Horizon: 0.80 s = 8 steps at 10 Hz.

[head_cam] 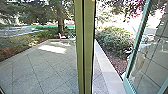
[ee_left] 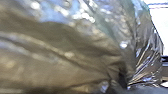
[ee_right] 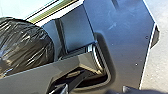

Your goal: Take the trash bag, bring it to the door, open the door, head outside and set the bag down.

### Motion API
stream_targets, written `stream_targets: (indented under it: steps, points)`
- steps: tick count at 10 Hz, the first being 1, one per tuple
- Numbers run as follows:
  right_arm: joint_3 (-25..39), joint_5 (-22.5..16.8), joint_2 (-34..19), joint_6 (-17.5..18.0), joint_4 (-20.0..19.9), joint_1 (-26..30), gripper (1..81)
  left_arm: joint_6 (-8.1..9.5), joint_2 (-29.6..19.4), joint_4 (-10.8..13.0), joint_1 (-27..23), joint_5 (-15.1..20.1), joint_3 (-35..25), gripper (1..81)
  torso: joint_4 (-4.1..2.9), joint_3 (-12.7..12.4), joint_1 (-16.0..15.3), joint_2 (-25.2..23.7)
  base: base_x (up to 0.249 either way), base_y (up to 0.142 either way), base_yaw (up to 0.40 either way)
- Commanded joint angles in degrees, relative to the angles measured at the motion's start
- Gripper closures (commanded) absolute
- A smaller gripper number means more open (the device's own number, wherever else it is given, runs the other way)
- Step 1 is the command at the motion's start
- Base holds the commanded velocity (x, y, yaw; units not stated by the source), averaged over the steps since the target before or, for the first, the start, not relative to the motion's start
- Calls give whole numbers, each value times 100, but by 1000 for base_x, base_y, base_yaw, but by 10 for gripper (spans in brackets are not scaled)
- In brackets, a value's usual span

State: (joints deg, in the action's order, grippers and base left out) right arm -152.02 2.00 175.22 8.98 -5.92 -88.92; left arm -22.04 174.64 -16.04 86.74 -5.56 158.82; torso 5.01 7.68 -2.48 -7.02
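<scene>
Straight up through the middle ran the green upright bars point(head_cam: 85, 47), and to their left the paving point(head_cam: 42, 72) spread out in slanting joints, a bright patch of sun point(head_cam: 53, 49) lying across its far part and a tree trunk point(head_cam: 61, 25) rising beyond! Over on the right, a pale curb point(head_cam: 110, 77) edged a bed with a leafy bush point(head_cam: 115, 41), and there, at the far right, a teal-framed glass door point(head_cam: 128, 66) stood open, angled away from the bars!

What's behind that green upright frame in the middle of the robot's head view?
Either side of the green frame, paving, a tree trunk and a bush show farther off. Anything directly behind it is covered.
</scene>
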Motion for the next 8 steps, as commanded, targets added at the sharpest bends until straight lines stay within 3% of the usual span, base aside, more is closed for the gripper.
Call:
stream_targets:
  steps: [1,6,8]
  points:
    - [24,-332,59,-11,39,211,10,-20,18,93,-231,345,-17,811,0,0,0,0,0,0,0]
    - [24,-332,78,-11,39,229,10,-20,10,84,-231,345,-17,811,0,0,0,0,0,0,0]
    - [24,-332,78,-20,56,229,10,-20,18,84,-231,345,-17,811,0,0,0,0,0,-75,0]
